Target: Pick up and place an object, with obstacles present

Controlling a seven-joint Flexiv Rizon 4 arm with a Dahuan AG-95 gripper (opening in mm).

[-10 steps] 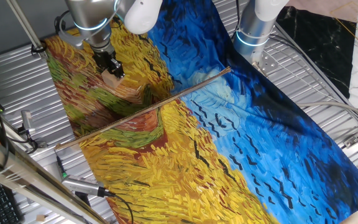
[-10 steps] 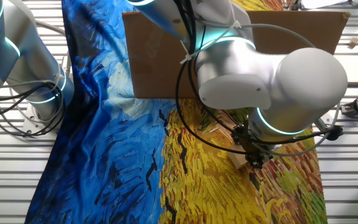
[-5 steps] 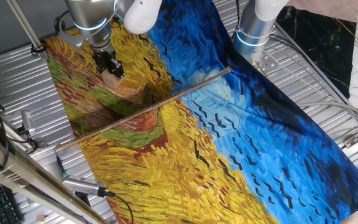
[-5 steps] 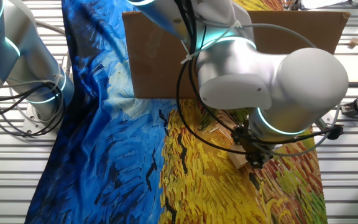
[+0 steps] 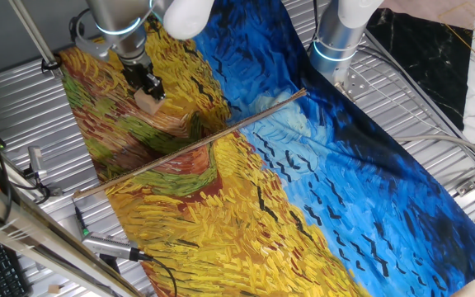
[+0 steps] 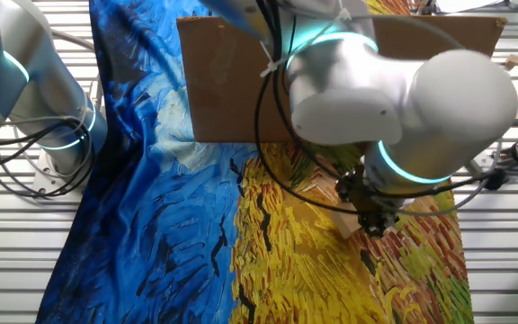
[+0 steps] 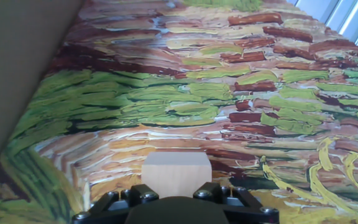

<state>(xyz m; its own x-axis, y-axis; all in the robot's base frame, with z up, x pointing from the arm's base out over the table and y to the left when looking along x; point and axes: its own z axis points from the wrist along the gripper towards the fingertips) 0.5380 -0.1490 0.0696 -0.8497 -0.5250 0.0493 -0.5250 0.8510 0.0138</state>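
My gripper is shut on the light tan wooden cube at the far left of the painted cloth, just above its yellow-green part. In the other fixed view the gripper hangs under the big white arm, with the cube at its fingertips. In the hand view the cube sits between the two black fingers of the gripper. The top edge of an upright brown cardboard sheet runs slantwise across the cloth, to the right of and nearer than the gripper, apart from it.
The brown cardboard sheet stands in front of the gripper and shows at the left in the hand view. A second white arm's base stands at the cloth's far edge. Grey metal rails flank the cloth.
The gripper has risen slightly with the cube in it. The cardboard sheet has not moved.
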